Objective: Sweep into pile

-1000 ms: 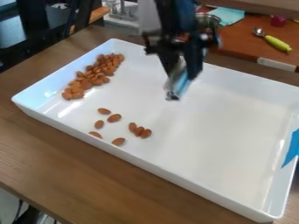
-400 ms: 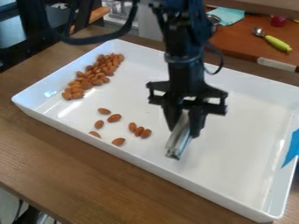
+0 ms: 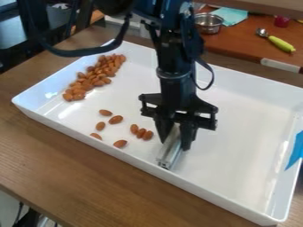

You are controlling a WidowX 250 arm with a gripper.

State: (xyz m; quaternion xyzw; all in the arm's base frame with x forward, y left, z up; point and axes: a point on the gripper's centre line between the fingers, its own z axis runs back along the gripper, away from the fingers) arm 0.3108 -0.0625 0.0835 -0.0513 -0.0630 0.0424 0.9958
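The black gripper point(image 3: 175, 141) hangs low over the white tray point(image 3: 237, 146), near its front wall, shut on a grey metal bar point(image 3: 170, 153) that points down toward the tray floor. Left of the bar, and apart from it, lie three almonds point(image 3: 141, 132) in a short row. Farther left, several loose almonds point(image 3: 115, 119) are scattered toward the front wall. A large pile of almonds point(image 3: 91, 79) rests along the tray's left wall.
The tray's raised rim surrounds the work, with blue tape point(image 3: 295, 150) on its right wall. Behind it on the reddish surface are a metal bowl point(image 3: 209, 23), a green-handled scoop point(image 3: 280, 43) and a teal cloth point(image 3: 230, 16).
The gripper has come from the tray's back middle down and forward to near the front wall, then slightly left, still with the bar. The almonds look unmoved.
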